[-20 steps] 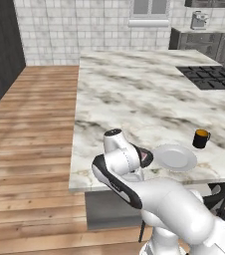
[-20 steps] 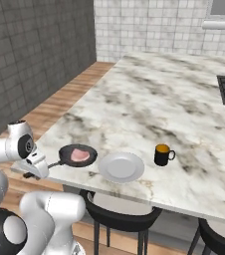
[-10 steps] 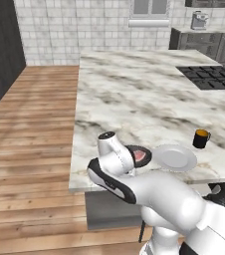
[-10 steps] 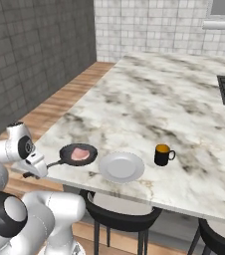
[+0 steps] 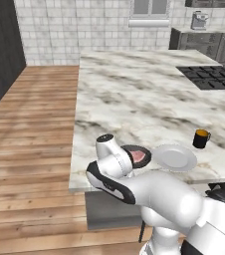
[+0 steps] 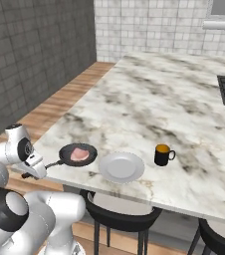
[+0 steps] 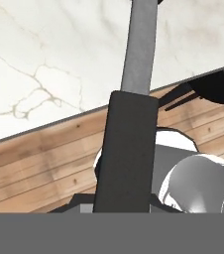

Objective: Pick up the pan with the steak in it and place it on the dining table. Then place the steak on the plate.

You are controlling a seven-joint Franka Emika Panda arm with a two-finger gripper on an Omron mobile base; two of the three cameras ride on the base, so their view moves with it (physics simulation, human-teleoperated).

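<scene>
Pan handle runs straight down the hand view into the gripper, whose jaws sit narrow on the handle's end, just off the dining table edge. Pan bowl rests on the marble near that edge, steak inside, plate just beside it, dark mug beyond the plate; marble farther in lies bare.

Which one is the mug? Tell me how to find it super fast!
Start at the big marble dining table and look along its near edge. There, left to right in the right base view, sit a black pan with pink steak, a light-grey plate, then the mug. The mug is the small, tall dark one with an orange inside and a side handle.
</scene>
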